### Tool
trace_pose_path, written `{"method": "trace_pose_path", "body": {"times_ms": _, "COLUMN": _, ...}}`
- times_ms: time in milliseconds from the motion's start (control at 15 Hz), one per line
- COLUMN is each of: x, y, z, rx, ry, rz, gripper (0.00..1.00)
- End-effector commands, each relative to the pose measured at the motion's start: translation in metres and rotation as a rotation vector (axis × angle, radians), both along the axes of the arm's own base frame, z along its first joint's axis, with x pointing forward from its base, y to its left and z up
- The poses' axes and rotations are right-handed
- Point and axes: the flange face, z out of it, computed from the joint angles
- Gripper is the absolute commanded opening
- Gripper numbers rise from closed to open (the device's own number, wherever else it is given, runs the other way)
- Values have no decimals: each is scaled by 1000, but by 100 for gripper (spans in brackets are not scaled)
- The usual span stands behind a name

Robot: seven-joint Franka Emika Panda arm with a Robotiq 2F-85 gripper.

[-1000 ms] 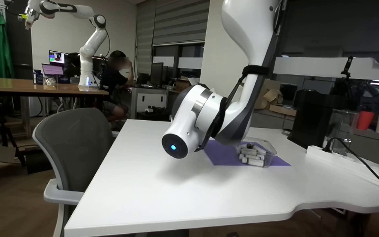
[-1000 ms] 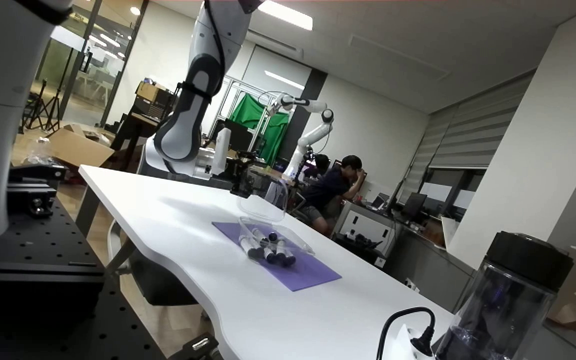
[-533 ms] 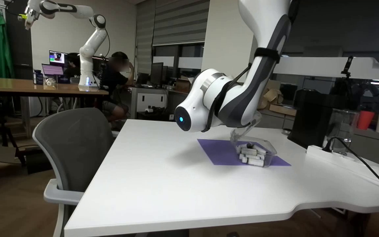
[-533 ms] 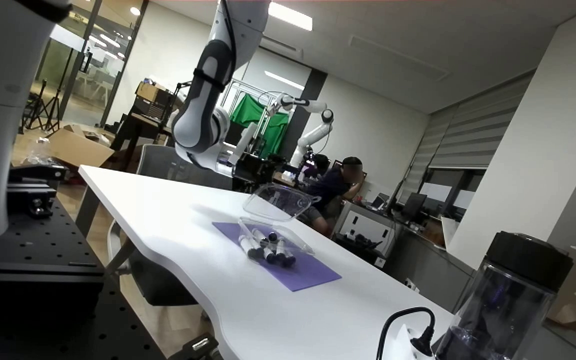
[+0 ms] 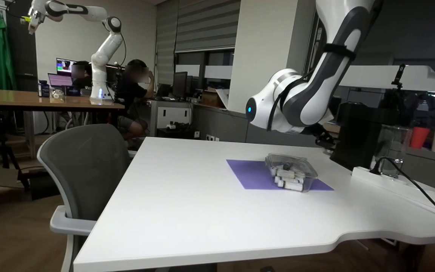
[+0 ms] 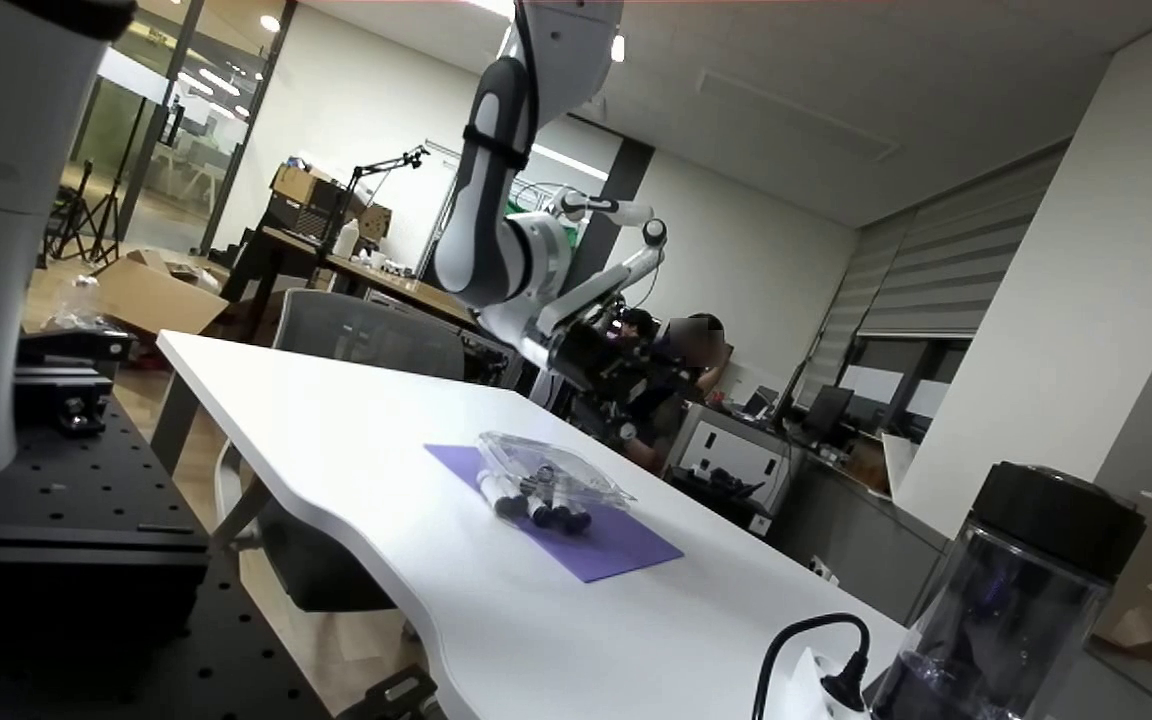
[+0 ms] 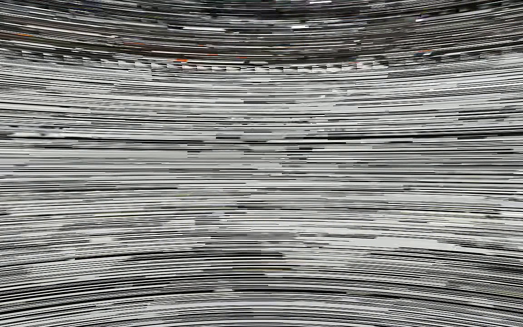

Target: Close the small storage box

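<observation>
We cannot make out whether the Robotiq gripper [image 5: 326, 139] has its fingers apart or together: in both exterior views it shows as a dark mass against dark surroundings, and the wrist view is smeared into streaks that we cannot read. Above it, the Panda arm [image 5: 317, 100] reaches down from the top of both exterior views, a black strap [image 5: 339, 50] around it, and bends at the wrist so that the gripper points sideways and somewhat down. A blue light [image 5: 249, 109] glows on the rounded wrist joint.

The gripper hangs well apart from the small storage box [image 5: 310, 183]; in both exterior views we find the box lower than the gripper and to its left as the cameras see it. The box is clear plastic and stands upright, its lid [image 6: 556, 458] down over the top; whether it is snapped fast we cannot say. Through the plastic we see white cylinders [image 5: 291, 186] lying together. Under the box lies a purple sheet [image 5: 249, 175] on the white desk [image 5: 202, 211].

Farther out we see a black cord [image 6: 816, 622] plugged in beside a clear bottle [image 6: 996, 620] with a black cap, and a grey office chair [image 5: 85, 170] by the desk.
</observation>
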Motion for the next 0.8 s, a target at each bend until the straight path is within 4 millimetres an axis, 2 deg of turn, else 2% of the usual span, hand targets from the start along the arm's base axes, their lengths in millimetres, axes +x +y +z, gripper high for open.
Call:
{"method": "trace_pose_path", "body": {"times_ms": 0, "x": 8, "y": -40, "z": 74, "rx": 176, "ry": 50, "rz": -66, "gripper": 100}}
{"method": "trace_pose_path", "body": {"times_ms": 67, "x": 10, "y": -47, "z": 90, "rx": 230, "ry": 67, "rz": -83, "gripper": 100}}
{"method": "trace_pose_path", "body": {"times_ms": 133, "x": 14, "y": -61, "z": 144, "rx": 356, "ry": 90, "rz": -114, "gripper": 100}}
{"method": "trace_pose_path", "body": {"times_ms": 200, "x": 10, "y": -35, "z": 129, "rx": 395, "ry": 120, "rz": -131, "gripper": 100}}
{"method": "trace_pose_path", "body": {"times_ms": 400, "x": 3, "y": -11, "z": 156, "rx": 587, "ry": 173, "rz": -185, "gripper": 100}}
{"method": "trace_pose_path", "body": {"times_ms": 467, "x": 10, "y": -23, "z": 136, "rx": 505, "ry": 158, "rz": -182, "gripper": 100}}
{"method": "trace_pose_path", "body": {"times_ms": 600, "x": 10, "y": -15, "z": 147, "rx": 517, "ry": 158, "rz": -172, "gripper": 100}}
{"method": "trace_pose_path", "body": {"times_ms": 733, "x": 9, "y": -19, "z": 139, "rx": 514, "ry": 170, "rz": -180, "gripper": 100}}
